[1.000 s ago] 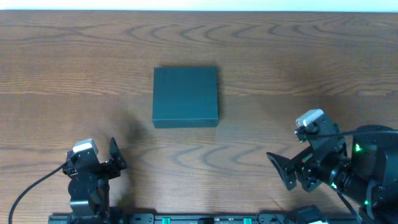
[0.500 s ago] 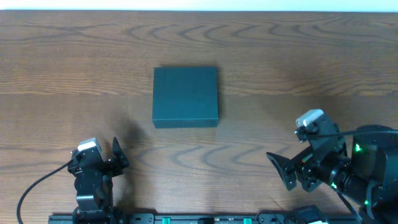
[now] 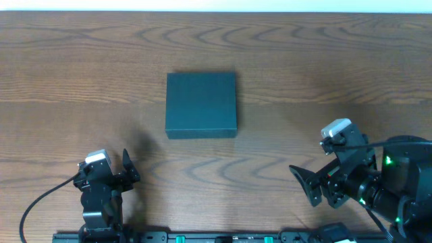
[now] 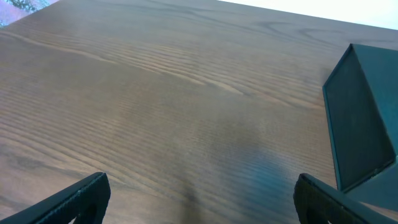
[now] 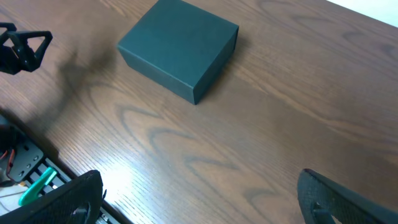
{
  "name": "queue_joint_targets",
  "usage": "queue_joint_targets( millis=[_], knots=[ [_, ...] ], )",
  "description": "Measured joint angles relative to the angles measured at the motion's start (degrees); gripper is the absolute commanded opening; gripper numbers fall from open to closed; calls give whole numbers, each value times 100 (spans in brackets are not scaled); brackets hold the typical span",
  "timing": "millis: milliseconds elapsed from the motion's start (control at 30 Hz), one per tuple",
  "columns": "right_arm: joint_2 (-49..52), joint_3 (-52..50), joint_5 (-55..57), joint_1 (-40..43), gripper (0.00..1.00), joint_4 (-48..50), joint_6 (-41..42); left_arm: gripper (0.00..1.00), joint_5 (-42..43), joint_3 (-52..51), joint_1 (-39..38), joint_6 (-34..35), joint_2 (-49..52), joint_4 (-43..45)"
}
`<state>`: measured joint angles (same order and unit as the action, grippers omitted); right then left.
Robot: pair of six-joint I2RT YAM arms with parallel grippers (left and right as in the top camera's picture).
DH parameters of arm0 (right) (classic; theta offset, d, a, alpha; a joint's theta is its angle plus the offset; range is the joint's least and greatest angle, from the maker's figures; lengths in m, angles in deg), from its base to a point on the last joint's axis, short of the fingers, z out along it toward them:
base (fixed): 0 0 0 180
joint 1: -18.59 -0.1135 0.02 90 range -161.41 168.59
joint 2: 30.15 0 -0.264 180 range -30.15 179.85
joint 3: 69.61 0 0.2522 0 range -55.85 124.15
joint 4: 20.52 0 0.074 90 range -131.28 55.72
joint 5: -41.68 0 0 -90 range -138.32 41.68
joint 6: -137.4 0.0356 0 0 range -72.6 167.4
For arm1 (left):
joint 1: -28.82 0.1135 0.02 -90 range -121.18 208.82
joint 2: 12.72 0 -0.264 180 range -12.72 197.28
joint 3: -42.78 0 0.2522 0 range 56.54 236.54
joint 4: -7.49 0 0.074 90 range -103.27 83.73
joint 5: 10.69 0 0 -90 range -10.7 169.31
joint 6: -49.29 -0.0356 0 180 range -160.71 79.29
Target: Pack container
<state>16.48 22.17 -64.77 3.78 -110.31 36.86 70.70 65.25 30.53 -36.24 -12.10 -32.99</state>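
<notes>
The container (image 3: 201,104) is a dark teal box with its lid closed, lying flat in the middle of the wooden table. It also shows at the right edge of the left wrist view (image 4: 364,118) and at the top of the right wrist view (image 5: 179,48). My left gripper (image 3: 125,172) is open and empty at the near left, well short of the box; its fingers frame bare wood (image 4: 199,199). My right gripper (image 3: 307,185) is open and empty at the near right, over bare wood (image 5: 199,199). No snack packets are in view.
The wooden table (image 3: 324,61) stretches round the box on all sides. The arm bases and a rail with green fittings (image 3: 202,237) run along the near edge. The left gripper shows at the left of the right wrist view (image 5: 25,46).
My left arm has come down slightly. The box and the right arm have not moved.
</notes>
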Motion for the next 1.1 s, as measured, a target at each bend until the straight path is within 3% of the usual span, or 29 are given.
queue_joint_targets(
  millis=[733, 933, 1100],
  knots=[
    [-293, -262, 249, 42, 99, 186, -101, 95, 0, 0, 0, 0, 0, 0],
    [-1779, -2159, 575, 129, 99, 1781, -205, 96, -4, -2, 2, 0, -4, 20],
    [-3191, -4177, 682, 380, 99, 2074, -208, 95, -37, -2, 0, 0, -4, 15]
  ],
)
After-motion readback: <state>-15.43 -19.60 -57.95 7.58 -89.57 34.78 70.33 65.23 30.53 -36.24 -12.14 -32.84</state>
